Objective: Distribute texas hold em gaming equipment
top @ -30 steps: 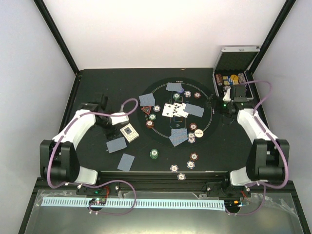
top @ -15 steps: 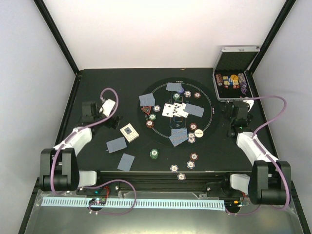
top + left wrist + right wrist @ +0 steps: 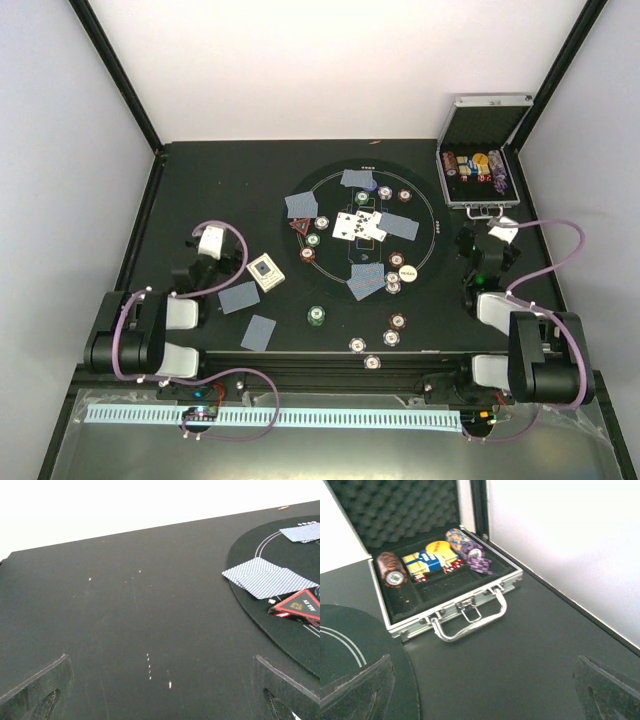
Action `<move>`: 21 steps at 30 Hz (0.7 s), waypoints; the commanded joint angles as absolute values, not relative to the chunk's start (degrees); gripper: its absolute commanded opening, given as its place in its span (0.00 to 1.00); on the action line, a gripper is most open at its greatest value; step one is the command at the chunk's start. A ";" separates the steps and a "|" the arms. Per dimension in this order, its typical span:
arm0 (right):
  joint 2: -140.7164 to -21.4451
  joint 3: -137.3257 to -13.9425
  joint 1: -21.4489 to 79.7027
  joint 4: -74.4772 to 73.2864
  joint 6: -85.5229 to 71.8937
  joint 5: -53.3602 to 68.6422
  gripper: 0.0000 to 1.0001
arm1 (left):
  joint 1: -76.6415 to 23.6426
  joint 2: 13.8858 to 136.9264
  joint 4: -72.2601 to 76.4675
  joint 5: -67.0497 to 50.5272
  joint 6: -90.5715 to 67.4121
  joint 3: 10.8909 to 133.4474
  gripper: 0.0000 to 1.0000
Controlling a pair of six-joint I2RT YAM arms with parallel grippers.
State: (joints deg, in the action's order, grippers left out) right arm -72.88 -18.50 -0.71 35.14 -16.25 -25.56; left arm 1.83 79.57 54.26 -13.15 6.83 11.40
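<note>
Left wrist: cards (image 3: 267, 577) beyond gripper (image 3: 159, 696) (rightward)

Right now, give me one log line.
left claw open, empty | right claw open, empty | cards, chips spread over mat and table | case open

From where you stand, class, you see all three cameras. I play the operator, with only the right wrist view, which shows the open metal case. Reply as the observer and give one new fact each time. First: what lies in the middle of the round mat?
Observer: A fan of face-up cards lies at the centre of the round mat, with face-down cards spread around it.
Operator: And what is the left gripper doing?
Observer: The left gripper is open and holds nothing. It is low over the table, to the left of the mat.
</note>
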 commanded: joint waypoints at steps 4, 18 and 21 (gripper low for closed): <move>-81.11 -9.85 0.83 72.84 -1.25 -6.20 1.00 | 1.10 78.44 57.39 -3.81 2.03 14.96 0.99; -80.32 -15.58 1.57 59.95 -2.02 -9.13 1.00 | -0.62 79.26 52.66 -2.02 3.77 18.15 0.99; -80.07 -15.72 1.54 59.12 -2.09 -9.12 1.00 | -0.62 79.28 52.52 -1.98 3.76 18.21 0.99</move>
